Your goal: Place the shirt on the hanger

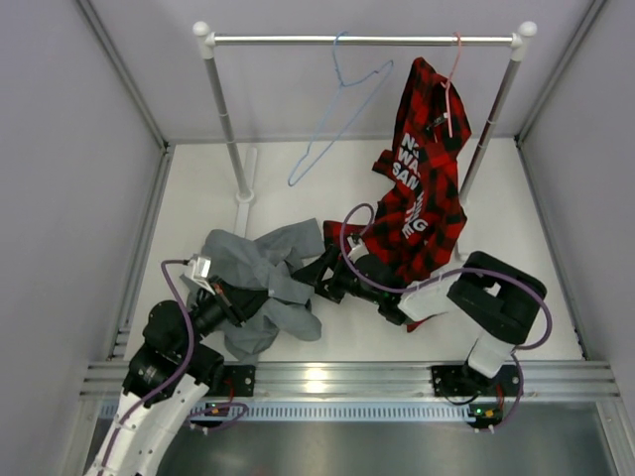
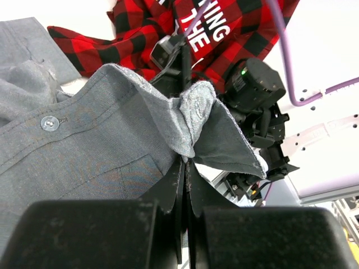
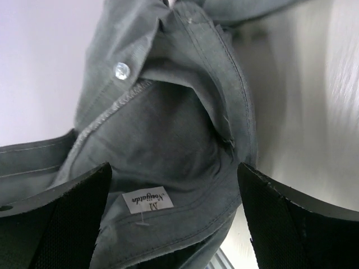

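Your left gripper pinches the shirt by a collar fold, in front of the left post of the rail. Hold that firm while your right gripper, spread wide over the neck label, has yet to bite the collar band. The hanger hangs from the rail.

Count, top view.
Shirts: 2. Grey shirt at 8 o'clock on the table; red-and-black plaid shirt at 1 o'clock.
Hangers: 2. Light-blue hanger at 12 o'clock; pink hanger at 1 o'clock.
Clothes rail: 1, on 2 uprights.
Grippers: 2. Left gripper; right gripper.
Buttons seen on grey shirt: 1 per wrist view.
Neck label: 1.
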You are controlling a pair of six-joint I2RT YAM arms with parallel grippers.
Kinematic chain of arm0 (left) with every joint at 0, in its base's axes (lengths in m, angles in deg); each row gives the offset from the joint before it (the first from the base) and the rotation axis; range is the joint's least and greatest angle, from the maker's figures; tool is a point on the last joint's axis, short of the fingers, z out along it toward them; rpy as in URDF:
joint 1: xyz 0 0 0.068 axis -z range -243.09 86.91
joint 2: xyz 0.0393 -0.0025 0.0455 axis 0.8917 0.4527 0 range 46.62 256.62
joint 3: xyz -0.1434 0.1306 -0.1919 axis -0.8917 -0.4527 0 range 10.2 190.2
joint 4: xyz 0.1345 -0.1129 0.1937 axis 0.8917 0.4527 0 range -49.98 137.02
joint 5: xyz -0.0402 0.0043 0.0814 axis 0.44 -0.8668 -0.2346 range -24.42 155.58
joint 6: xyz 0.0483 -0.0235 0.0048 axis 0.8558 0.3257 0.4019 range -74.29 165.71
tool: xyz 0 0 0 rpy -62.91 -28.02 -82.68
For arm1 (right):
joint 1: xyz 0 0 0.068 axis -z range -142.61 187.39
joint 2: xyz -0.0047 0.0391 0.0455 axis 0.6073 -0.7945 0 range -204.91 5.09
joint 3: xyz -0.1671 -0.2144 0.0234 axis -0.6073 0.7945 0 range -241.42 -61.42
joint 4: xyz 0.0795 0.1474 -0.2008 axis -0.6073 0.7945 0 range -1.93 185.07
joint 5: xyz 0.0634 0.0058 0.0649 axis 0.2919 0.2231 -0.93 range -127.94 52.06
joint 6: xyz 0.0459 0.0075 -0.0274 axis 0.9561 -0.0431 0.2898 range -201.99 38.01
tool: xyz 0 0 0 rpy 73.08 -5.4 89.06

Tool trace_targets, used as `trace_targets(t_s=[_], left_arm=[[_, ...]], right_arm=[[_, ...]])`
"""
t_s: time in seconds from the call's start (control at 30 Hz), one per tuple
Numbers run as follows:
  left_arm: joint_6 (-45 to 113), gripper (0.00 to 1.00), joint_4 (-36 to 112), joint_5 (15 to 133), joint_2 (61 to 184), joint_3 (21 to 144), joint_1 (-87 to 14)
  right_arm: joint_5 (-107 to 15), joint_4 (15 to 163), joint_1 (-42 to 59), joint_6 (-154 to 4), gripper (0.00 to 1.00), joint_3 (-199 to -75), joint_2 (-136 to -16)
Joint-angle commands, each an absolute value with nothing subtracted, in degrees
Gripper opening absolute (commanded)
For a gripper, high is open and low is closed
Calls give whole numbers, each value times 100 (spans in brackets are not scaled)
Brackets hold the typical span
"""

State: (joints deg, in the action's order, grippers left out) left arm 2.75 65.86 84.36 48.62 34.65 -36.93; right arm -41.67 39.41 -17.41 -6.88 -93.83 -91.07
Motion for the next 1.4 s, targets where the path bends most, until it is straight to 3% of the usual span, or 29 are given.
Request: trace_targets(t_s=[0.0,0.13,0.3,0.4,0.53,1.03,1.23,1.3,1.33,1.37], left_arm=[[554,0,6489,8421,4802,3745,-3689],[642,0,6489,8289,4802,3754,-3681],[730,0,6489,8245,4820,3806,-3681],[748,0,6489,8236,4829,3806,-3681],[774,0,6489,8201,4838,3824,-3681],[836,0,6243,8228,4811,3780,-3681],[695,0,5910,8421,4802,3587,-3681],[669,0,5848,8421,4794,3569,-3681],[704,0,5839,8421,4802,3578,-3689],[713,0,5830,8421,4794,3613,-3689]], right_arm=[[-4005,3199,-2061,-307,89,-9623,-9369],[-4005,3568,-2193,-289,86,-9623,-9405],[-3769,4350,-2185,-605,93,-9535,-9073],[-3338,5455,-2193,-1105,99,-9779,-8625],[-3336,6794,-2185,-1774,100,-10159,-8324],[-4383,4668,-2202,-650,95,-9632,-9273],[-4620,3684,-2193,-360,88,-9991,-10037],[-4480,3701,-2185,-360,80,-10097,-10143],[-4419,3718,-2176,-377,75,-10106,-10126],[-4279,3753,-2167,-403,55,-10115,-10100]])
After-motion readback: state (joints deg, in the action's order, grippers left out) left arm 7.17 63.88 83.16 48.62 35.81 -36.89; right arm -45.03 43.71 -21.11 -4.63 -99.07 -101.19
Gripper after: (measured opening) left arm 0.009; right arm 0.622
